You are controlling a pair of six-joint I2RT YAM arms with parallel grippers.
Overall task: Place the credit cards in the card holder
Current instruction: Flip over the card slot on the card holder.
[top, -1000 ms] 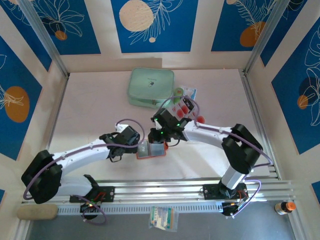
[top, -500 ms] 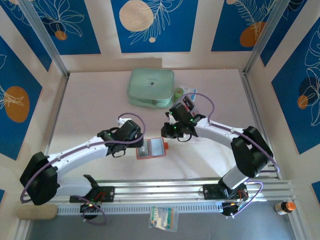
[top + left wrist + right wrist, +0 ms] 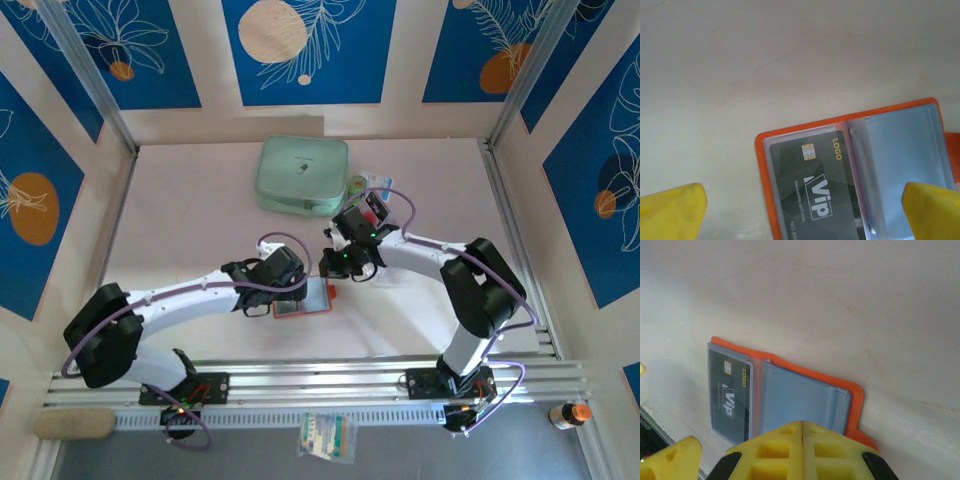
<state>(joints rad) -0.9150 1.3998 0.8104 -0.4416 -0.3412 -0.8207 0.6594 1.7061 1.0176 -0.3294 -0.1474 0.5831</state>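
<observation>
**Card holder open on desk, both grippers close in**

Card holder (image 3: 312, 298) lies open and flat on the desk (image 3: 180, 220), lower centre of the top view. The left arm's wrist covers its left half there. A dark card (image 3: 812, 200) printed "VIP" sits in the left pocket.

Left gripper (image 3: 800, 215) hangs over the holder, jaws spread wide, empty. Right gripper (image 3: 802, 429) is just up and right of the holder, jaws pressed together on nothing.

Mint-green zip case (image 3: 303, 175) is well apart at upper centre. Small orange bottle (image 3: 572, 412) is at lower right, past the rail.
</observation>
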